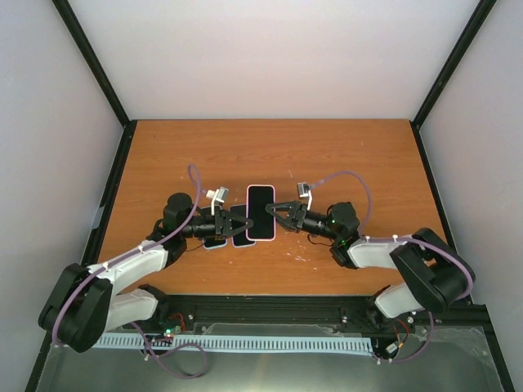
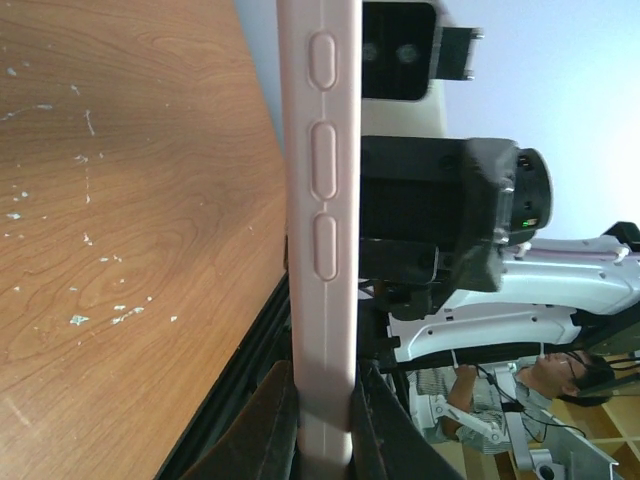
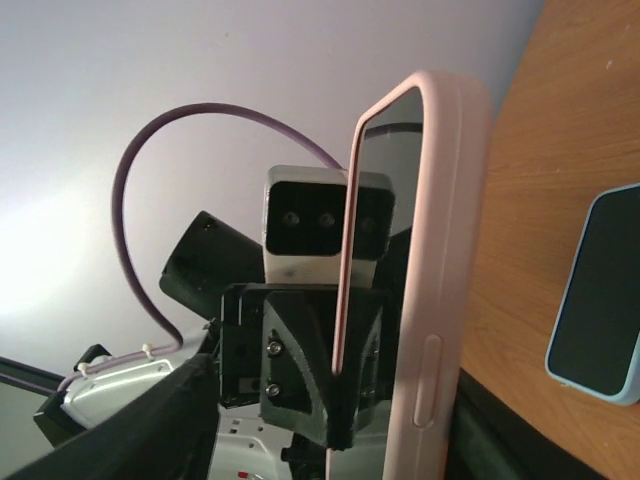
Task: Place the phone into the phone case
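Note:
A pink phone case with a dark phone screen filling its face is held level above the table's middle. My left gripper is shut on its left long edge; in the left wrist view both fingers pinch the case's side below its buttons. My right gripper is at the case's right edge with its jaws spread. In the right wrist view the case is near one finger, and the other finger is well apart from it.
A light-blue-cased phone lies flat on the wooden table, under my left gripper in the top view. A black rail runs along the near edge. Grey walls close in the back and sides.

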Controlling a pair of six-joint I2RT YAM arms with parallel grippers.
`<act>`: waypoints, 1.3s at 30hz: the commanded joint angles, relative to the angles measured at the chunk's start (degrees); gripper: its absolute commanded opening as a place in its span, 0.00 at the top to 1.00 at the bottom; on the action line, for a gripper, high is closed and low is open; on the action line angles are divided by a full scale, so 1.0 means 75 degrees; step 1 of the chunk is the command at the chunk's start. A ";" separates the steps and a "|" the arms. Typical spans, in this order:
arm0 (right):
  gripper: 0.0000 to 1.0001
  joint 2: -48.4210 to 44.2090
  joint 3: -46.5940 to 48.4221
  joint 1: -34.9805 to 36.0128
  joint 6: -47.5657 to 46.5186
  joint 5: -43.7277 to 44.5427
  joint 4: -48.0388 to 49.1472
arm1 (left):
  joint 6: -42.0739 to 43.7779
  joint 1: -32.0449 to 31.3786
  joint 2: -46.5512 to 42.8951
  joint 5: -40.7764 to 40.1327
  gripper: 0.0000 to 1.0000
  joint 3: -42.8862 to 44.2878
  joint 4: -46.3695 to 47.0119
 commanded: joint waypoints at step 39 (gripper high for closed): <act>0.97 -0.2972 0.0189 0.0286 -0.3206 0.1119 -0.6816 | 0.1275 -0.0009 0.0166 -0.1561 0.44 0.0739 -0.0970</act>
